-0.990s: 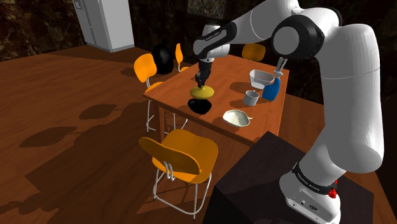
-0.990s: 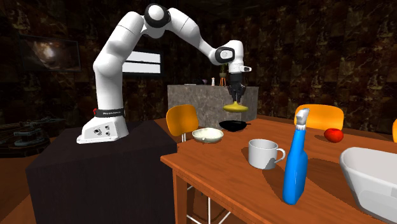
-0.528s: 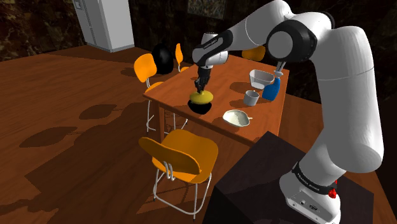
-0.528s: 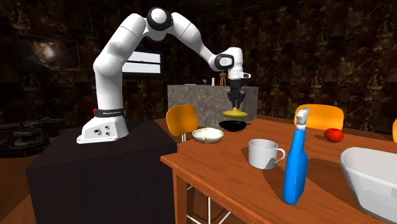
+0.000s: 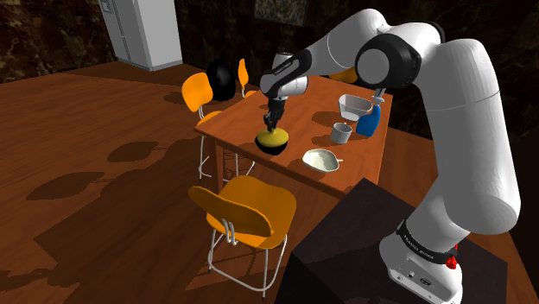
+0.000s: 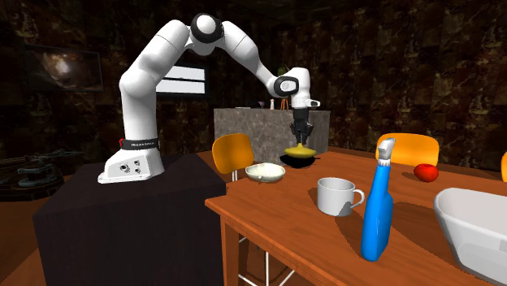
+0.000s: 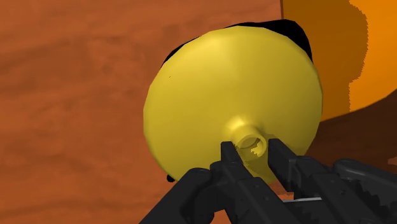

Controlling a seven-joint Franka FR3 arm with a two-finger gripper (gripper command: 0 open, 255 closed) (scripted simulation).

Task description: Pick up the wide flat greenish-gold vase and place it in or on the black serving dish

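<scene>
shoulder view gives me the wooden desk [image 5: 313, 110] first, with the white arm [image 5: 466, 129] bent over it from the stand and an orange chair [image 5: 246, 207] drawn up at its near edge. a blue spray bottle [image 5: 369, 121] stands at the far side of the desk, well apart from the work. nearer the chair, the black serving dish [image 5: 272, 147] has the wide yellow-gold vase [image 5: 273, 135] sitting in its mouth, covering most of it. i cannot tell whether the vase's weight is on the dish. the end effector [image 7: 251, 151] points straight down, clenched on the vase's short neck, its fingers [image 7: 230, 159] pressed against either side.
</scene>
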